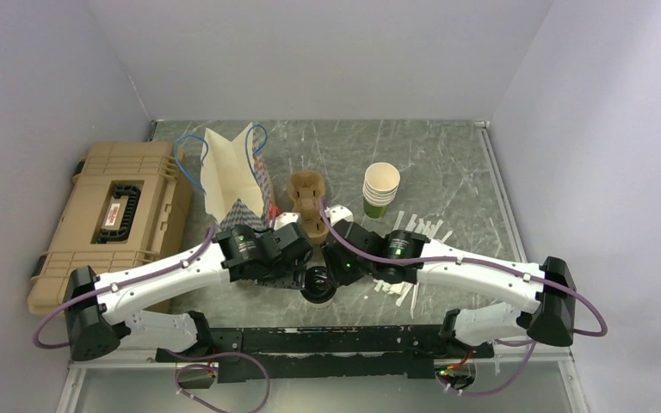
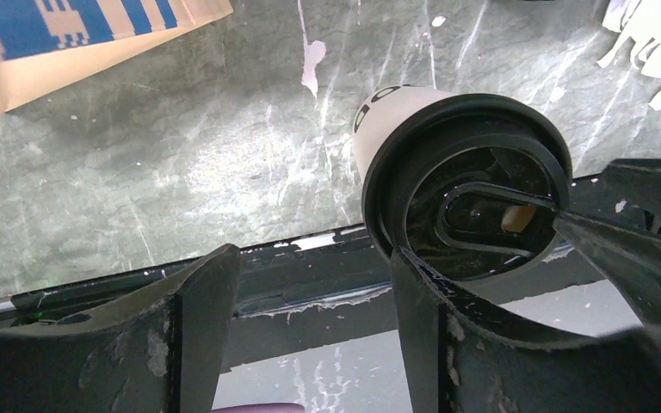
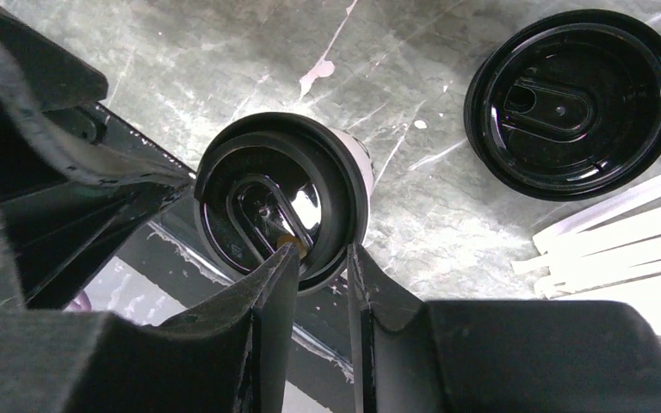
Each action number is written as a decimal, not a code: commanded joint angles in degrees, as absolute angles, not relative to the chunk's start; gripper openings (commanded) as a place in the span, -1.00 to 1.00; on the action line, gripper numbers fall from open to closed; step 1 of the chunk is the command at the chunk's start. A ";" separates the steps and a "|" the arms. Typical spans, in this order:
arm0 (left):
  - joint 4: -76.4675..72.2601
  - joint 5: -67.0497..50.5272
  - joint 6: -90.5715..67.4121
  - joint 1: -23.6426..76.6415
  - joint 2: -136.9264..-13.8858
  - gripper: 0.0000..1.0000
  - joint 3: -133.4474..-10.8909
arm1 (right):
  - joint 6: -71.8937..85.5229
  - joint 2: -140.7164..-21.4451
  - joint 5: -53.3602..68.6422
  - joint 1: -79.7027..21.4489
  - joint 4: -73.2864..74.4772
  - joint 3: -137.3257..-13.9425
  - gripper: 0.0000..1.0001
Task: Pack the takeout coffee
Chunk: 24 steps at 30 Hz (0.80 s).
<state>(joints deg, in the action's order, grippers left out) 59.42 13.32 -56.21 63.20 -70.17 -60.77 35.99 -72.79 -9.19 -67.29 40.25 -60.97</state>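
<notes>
Bench (image 1: 447,155), everything placed off the paper bag (image 1: 228,176) with blue handles. Tan hard case (image 1: 112,219) is left of the bag. Pulp cup carrier (image 1: 308,200) is just right of it, and the stack of lidless cups (image 1: 380,188) is further right.

The takeout coffee (image 3: 310,163) is nearward and right of the bag, at the bench's near edge, with both arms converged on it. Its lid faces up, so the long axis is roughly vertical. I can't tell if the base rests on the bench.

Your right gripper (image 3: 321,254) is at it: jaws nearly closed, fingertips at the lid rim, not gripping yet.

Your left gripper (image 2: 314,258) is released, jaws wide, nothing between them. The cup sits beyond the tip of the finger on the right of the left wrist view; contact is unclear.

My read is both grippers are working at its lid.

Loose lid (image 3: 575,103) and white stir sticks (image 3: 620,228) lie beside the coffee, on its side away from the bag.
</notes>
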 commanded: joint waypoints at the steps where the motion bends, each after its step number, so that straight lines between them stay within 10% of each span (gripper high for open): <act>1: 58.98 13.71 -55.25 63.02 -67.95 0.40 -63.50 | 35.37 -73.13 -11.31 -67.32 39.77 -63.03 -0.39; 24: 54.84 11.18 -55.34 62.93 -71.00 0.40 -59.59 | 35.08 -74.78 -11.10 -66.53 39.02 -61.79 -0.55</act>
